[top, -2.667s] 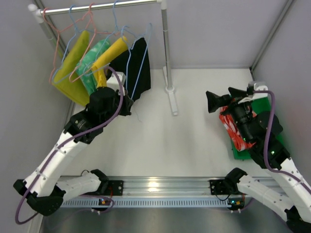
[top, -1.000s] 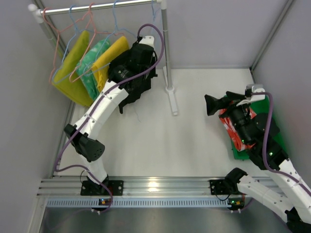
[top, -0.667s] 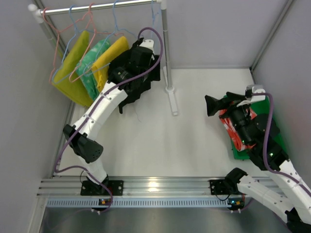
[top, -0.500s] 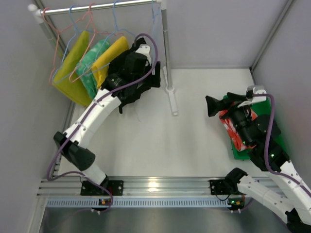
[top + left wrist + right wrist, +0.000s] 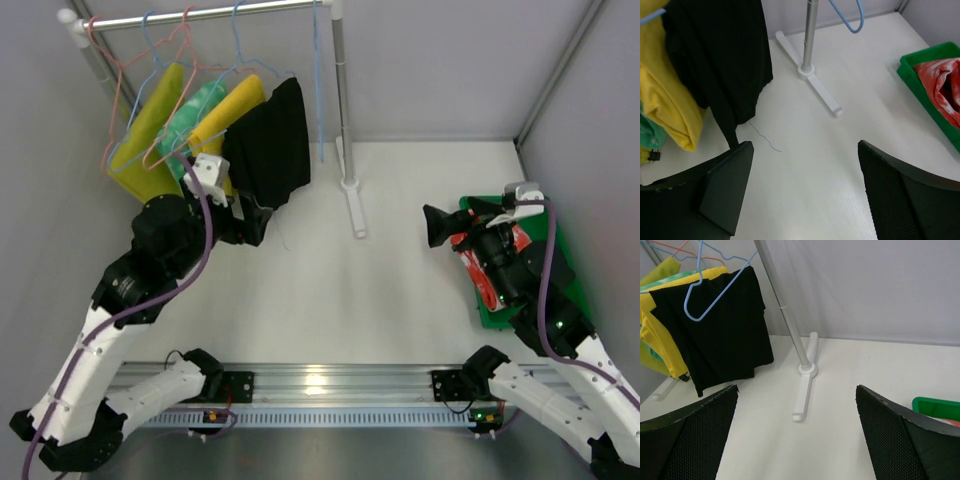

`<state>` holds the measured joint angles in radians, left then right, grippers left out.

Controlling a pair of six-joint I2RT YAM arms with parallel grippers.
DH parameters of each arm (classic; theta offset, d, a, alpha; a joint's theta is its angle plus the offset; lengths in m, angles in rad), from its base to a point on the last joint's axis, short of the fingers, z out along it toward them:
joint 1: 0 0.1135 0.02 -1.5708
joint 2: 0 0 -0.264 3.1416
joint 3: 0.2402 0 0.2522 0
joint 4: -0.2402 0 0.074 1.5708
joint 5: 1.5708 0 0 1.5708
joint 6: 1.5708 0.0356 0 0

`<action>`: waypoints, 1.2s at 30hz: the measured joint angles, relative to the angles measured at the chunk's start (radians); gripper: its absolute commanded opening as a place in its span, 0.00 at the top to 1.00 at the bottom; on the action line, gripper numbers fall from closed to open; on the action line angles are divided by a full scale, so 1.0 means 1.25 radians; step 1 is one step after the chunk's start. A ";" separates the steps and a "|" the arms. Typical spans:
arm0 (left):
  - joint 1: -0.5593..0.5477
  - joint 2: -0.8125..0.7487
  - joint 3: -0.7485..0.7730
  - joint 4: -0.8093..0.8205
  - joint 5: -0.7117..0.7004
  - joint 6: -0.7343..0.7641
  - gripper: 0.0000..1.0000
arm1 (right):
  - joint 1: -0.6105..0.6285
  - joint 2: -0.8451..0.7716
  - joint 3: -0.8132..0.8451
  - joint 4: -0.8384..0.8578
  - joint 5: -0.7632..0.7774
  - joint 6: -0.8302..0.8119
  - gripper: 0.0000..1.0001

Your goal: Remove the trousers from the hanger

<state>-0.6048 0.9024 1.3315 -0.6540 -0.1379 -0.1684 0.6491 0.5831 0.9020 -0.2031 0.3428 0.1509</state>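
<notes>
Several pairs still hang: left gripper (image 5: 807, 187), spread wide, should pinch the black trousers (image 5: 725, 65) low at its wrist view's eleven o'clock, then pull down steadily.

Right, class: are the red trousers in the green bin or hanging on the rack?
In the bin: the red trousers lie crumpled inside the green bin's walls, well away from the rack.

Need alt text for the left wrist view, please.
The left tool is open over the table, holding nothing. Black trousers hang upper left beside a yellow pair; the rack pole stands centre, and red-orange trousers lie in a green bin at right.
</notes>
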 measured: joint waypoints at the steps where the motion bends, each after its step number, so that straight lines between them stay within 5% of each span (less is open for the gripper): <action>1: 0.011 -0.014 0.000 0.001 0.001 0.010 0.17 | 0.000 0.000 -0.001 0.000 0.000 -0.002 0.01; 7: 0.066 0.020 0.134 -0.023 0.000 0.072 0.21 | 0.000 0.001 -0.009 -0.002 -0.004 -0.014 0.01; 13: 0.098 0.242 0.476 -0.116 0.005 0.118 0.25 | 0.000 0.003 -0.009 -0.002 -0.010 -0.019 0.01; 19: 0.149 0.420 0.684 -0.194 0.028 0.163 0.25 | 0.000 0.003 -0.010 -0.002 -0.020 -0.022 0.00; 27: 0.365 0.527 0.714 -0.189 0.111 0.157 0.23 | 0.000 0.000 -0.027 -0.006 -0.031 -0.022 0.01; 36: 0.379 0.594 0.708 -0.190 0.259 0.154 0.35 | 0.000 -0.006 -0.031 -0.008 -0.034 -0.024 0.01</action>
<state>-0.1314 1.6451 2.2162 -0.8921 0.1864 0.0238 0.6491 0.5755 0.8635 -0.2131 0.3004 0.1211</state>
